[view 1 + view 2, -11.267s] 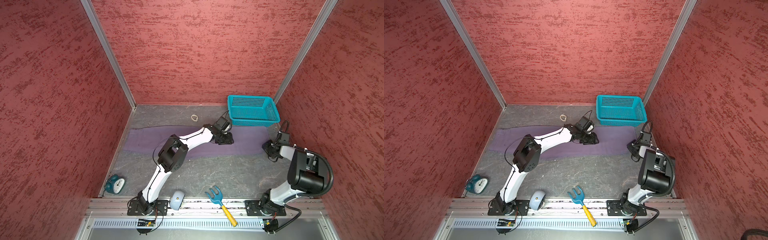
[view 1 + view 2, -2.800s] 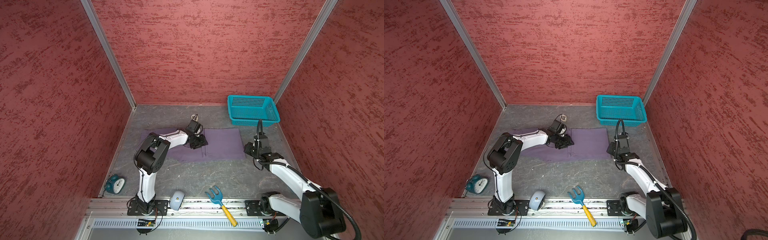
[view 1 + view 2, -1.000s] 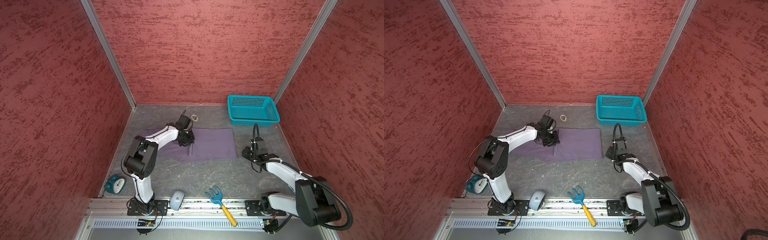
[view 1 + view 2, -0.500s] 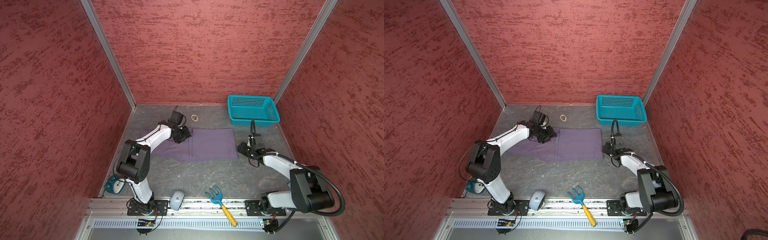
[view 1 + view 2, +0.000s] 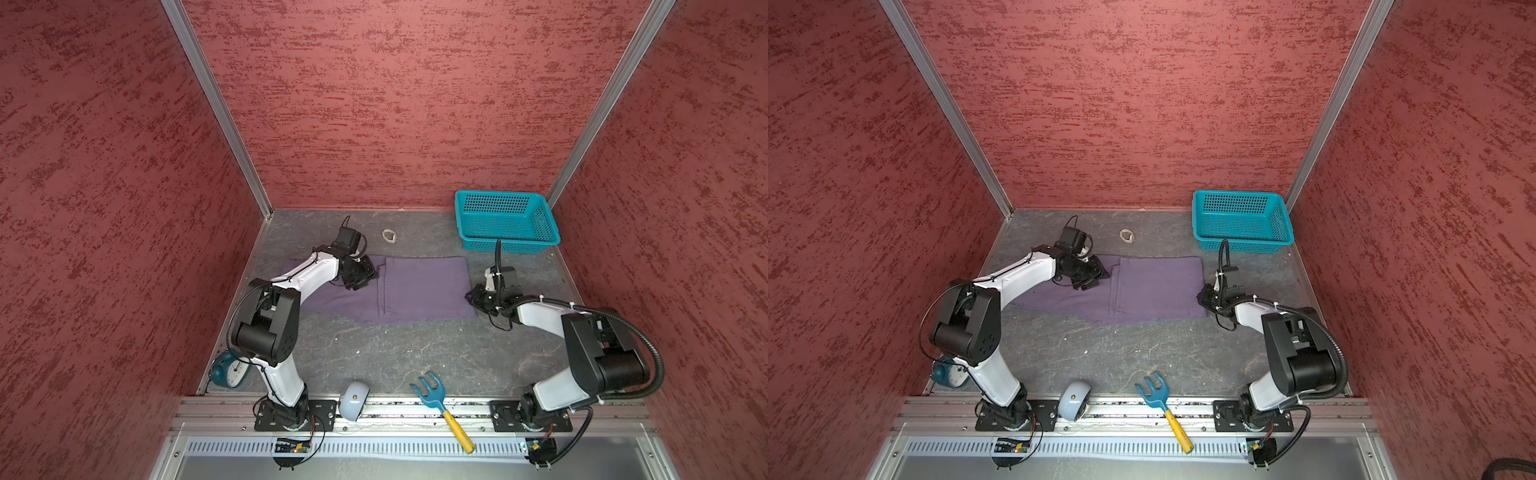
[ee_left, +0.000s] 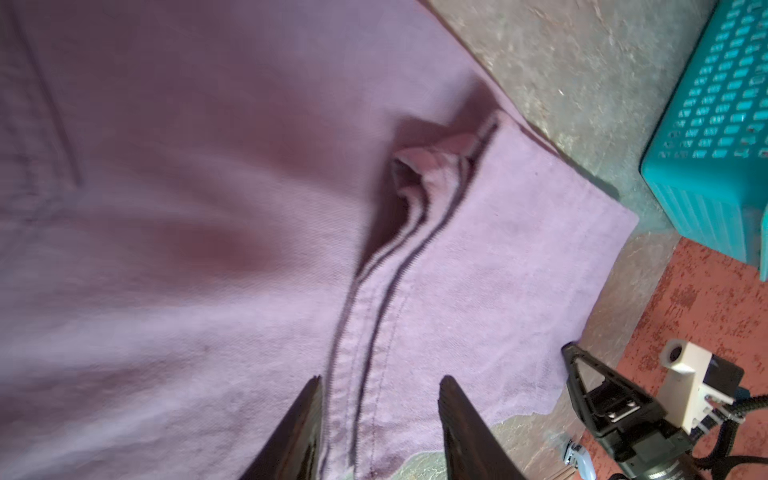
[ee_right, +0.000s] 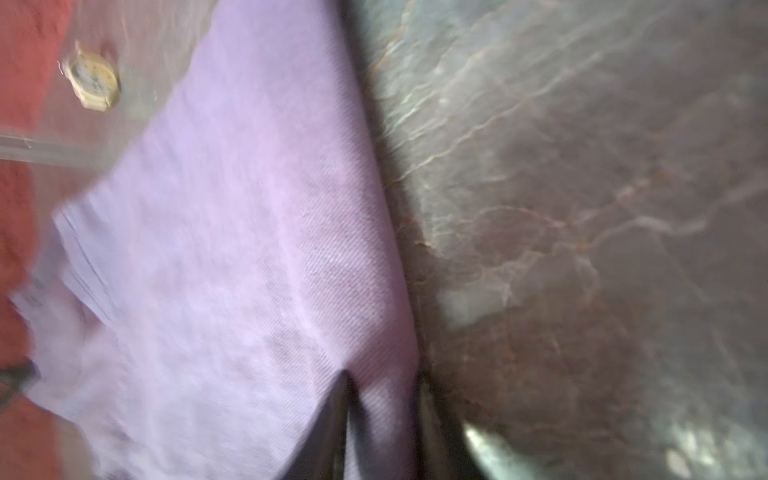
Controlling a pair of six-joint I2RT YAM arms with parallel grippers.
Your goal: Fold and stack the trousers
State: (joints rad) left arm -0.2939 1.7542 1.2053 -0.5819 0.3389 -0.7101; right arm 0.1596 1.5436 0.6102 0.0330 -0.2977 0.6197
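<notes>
Lying folded on the worktop [image 5: 395,357], the trousers [image 5: 424,286] span between both arms; right gripper [image 7: 383,376] has jaws clenched on their right edge; left gripper [image 6: 381,379] has jaws parted over a seam.

Nothing can be read here: no writing, brand, number or sign. The small clock [image 5: 231,371] at the near left corner of the surface [image 5: 395,353] shows a pale face in both top views, but its marks are too small to make out. In the right wrist view, the watch [image 7: 92,81] has a pale dial with dark specks, too blurred to read as figures.
</notes>
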